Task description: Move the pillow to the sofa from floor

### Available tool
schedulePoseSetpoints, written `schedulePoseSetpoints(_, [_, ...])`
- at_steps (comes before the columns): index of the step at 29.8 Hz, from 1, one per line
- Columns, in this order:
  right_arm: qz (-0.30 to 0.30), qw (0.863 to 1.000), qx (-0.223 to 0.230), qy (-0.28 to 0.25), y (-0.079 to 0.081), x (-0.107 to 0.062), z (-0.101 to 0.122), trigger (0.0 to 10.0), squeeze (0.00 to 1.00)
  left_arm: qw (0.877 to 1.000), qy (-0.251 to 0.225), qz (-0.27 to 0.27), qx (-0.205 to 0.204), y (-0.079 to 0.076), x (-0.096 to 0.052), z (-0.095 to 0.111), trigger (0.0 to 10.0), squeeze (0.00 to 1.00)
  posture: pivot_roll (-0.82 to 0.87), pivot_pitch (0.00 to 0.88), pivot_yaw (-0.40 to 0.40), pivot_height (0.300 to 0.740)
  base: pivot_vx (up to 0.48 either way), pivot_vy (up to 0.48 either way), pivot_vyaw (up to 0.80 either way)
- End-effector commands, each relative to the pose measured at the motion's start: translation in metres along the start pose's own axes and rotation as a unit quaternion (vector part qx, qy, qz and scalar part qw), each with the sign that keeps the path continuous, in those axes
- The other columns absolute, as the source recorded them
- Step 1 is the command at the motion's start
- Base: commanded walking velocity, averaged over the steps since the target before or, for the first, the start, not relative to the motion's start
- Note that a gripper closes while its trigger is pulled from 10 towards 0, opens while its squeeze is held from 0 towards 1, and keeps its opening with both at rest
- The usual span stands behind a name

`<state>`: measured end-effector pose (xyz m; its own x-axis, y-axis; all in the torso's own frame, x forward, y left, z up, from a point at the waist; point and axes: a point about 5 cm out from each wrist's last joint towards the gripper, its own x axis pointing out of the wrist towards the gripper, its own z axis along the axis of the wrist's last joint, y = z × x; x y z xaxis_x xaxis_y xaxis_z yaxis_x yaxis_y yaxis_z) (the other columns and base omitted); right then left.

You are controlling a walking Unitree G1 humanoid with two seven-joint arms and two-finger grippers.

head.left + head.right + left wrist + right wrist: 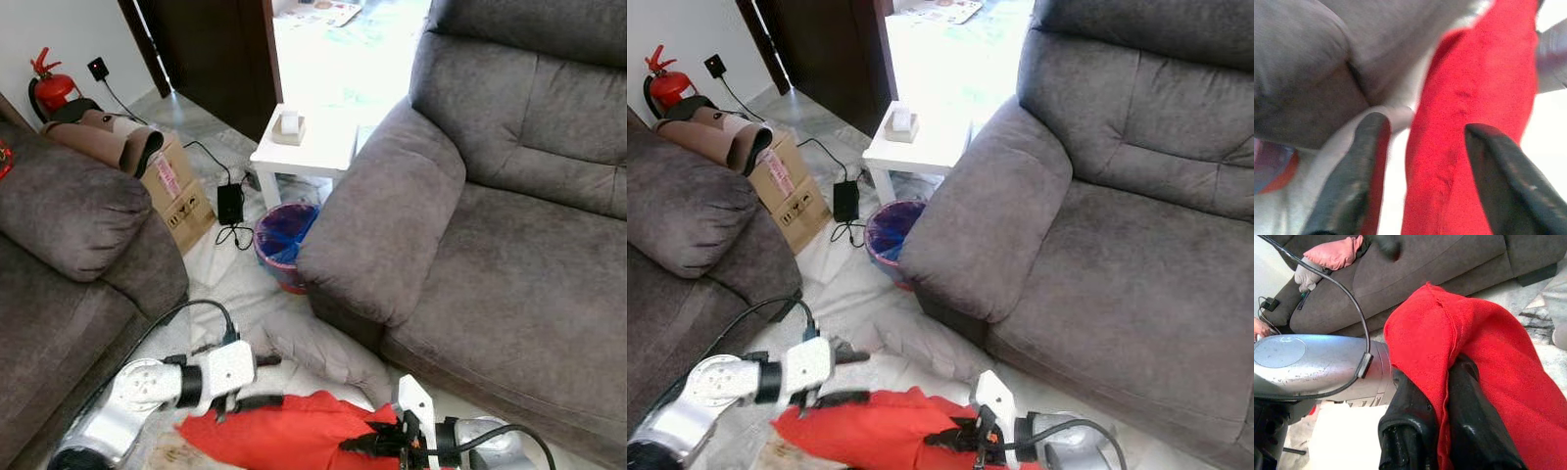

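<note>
From the head camera, I saw the red pillow (284,436) low between my two arms, above the floor in front of the grey sofa (509,255). The left gripper (250,382) sat at the pillow's upper edge, the right gripper (377,441) at its other end. A grey pillow (318,348) lay on the floor against the sofa base, near a bin (284,245) and a white side table (309,147).

Through the left wrist, the fingers (1359,176) stood apart, one either side of the pillow's red edge.

Through the right wrist, both fingers (1410,426) were clamped on a fold of the pillow.
</note>
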<state>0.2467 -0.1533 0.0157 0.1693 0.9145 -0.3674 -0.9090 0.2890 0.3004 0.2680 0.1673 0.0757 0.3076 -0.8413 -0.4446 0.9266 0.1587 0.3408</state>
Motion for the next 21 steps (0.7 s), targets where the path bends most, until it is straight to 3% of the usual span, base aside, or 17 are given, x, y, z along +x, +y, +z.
schedulePoseSetpoints(1, [0.032,0.999,-0.030,-0.017,0.004,0.007,0.012,10.0,0.00,0.999,0.028,-0.042,0.001,-0.015,0.000,-0.010,10.0,1.00,0.07,0.179,0.076,0.740,0.000,0.000,0.00])
schedulePoseSetpoints(3, [0.032,0.999,-0.025,-0.018,0.003,0.007,0.012,10.0,0.00,0.996,0.067,-0.056,0.031,-0.022,0.000,-0.023,10.0,1.00,0.06,0.176,0.076,0.740,0.000,0.000,0.00])
schedulePoseSetpoints(5, [0.032,0.999,-0.026,-0.016,0.003,0.007,0.012,10.0,0.00,0.994,0.095,-0.047,0.030,-0.029,0.000,-0.037,10.0,1.00,0.05,0.173,0.079,0.740,0.000,0.000,0.00])
schedulePoseSetpoints(7, [0.030,0.999,-0.028,-0.016,0.003,0.007,0.012,10.0,0.00,0.995,0.091,-0.040,0.016,-0.031,0.002,-0.039,10.0,1.00,0.05,0.171,0.081,0.740,0.000,0.000,0.00])
schedulePoseSetpoints(12, [0.032,0.999,-0.028,-0.018,0.003,0.007,0.014,10.0,0.00,0.989,0.124,-0.067,0.040,-0.046,0.006,-0.048,10.0,1.00,0.05,0.168,0.081,0.740,0.000,0.000,0.00])
schedulePoseSetpoints(20, [0.021,0.999,-0.036,-0.026,-0.002,0.001,0.022,10.0,0.00,0.988,0.138,-0.054,0.036,-0.051,0.010,-0.056,10.0,1.00,0.05,0.183,0.083,0.740,0.000,0.000,0.00])
schedulePoseSetpoints(21, [0.018,0.999,-0.038,-0.028,-0.003,-0.001,0.024,10.0,0.00,0.987,0.146,-0.057,0.041,-0.053,0.009,-0.059,10.0,0.66,0.05,0.187,0.085,0.740,0.000,0.000,0.00])
